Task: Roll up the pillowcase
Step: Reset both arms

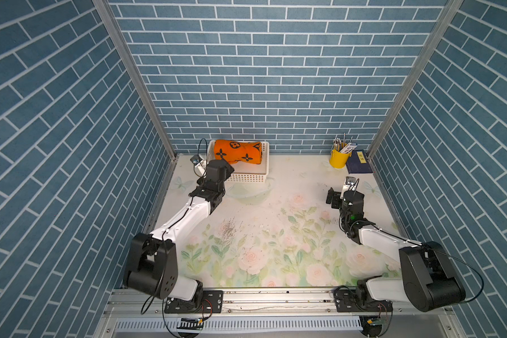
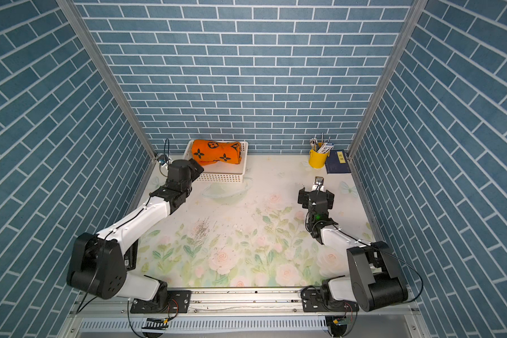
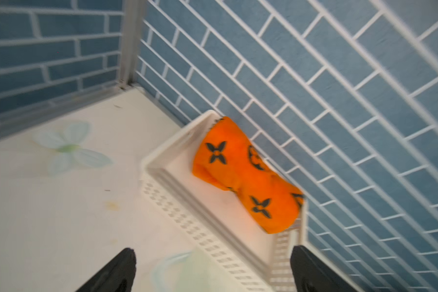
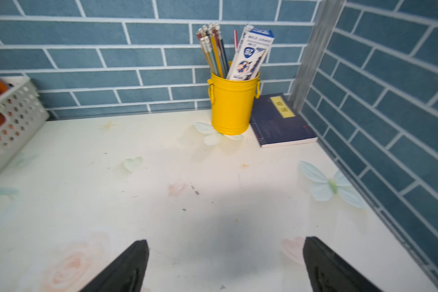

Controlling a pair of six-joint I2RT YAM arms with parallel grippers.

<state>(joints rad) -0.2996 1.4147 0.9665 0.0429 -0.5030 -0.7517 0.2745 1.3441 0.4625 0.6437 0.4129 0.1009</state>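
The left gripper (image 3: 213,270) has its jaws spread wide with nothing between them, moving quickly at the white basket's left front corner and well above its wall. Directly ahead of those fingers, the pillowcase (image 3: 240,174) lies inside the basket as a loose orange bundle, pinched in the middle, pushed toward the basket's far side against the tiled back wall. In both top views it reads as already rolled and set down (image 1: 238,152).

By the look of it, the work is essentially done and the step in hand is drawing the left arm clear. To do that well, the gripper should stay high while pulling away, so neither finger catches the basket's rim or drags a fold of fabric out and loosens the roll. The jaws should remain apart while leaving.

The right gripper (image 4: 225,265) is also spread open and empty, hovering over bare table, well apart from the basket. Ahead of it stand a yellow pencil cup (image 4: 232,103) and a dark blue book (image 4: 281,121), neither of which needs touching.
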